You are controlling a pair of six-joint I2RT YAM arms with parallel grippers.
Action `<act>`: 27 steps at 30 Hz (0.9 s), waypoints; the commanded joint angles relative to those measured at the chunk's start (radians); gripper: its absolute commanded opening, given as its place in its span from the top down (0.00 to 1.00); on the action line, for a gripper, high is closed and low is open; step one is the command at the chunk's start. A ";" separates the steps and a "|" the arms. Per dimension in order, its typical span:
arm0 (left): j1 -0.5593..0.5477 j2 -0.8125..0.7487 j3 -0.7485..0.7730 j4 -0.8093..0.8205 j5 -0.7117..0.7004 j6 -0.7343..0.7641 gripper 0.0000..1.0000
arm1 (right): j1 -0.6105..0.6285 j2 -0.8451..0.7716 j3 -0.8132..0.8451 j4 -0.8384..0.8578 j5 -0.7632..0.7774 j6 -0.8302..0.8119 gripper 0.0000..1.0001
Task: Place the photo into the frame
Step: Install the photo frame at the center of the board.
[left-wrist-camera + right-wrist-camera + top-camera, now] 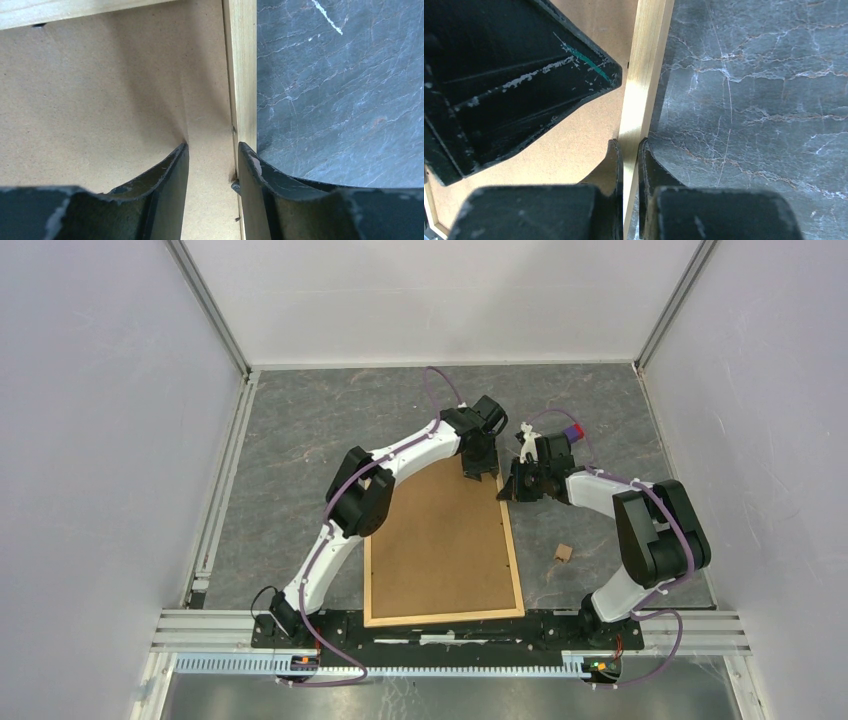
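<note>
Grey marbled table (300,440); we list the frame (440,540) lying back-up, the photo unseen; right gripper (630,150) clenched on its side rail; left gripper (212,155) part open, one finger over the panel, one above that rail. We fear a one-sided lift twisting it free.

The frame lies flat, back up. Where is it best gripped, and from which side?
On the frame, grip the thin right wooden strip from above, one finger inside over the brown panel, one outside: the strip stands above the panel. The right gripper pinches it so.
</note>
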 commanded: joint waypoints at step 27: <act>-0.049 0.110 0.072 -0.085 -0.191 -0.054 0.56 | 0.004 0.060 -0.058 -0.015 0.045 -0.053 1.00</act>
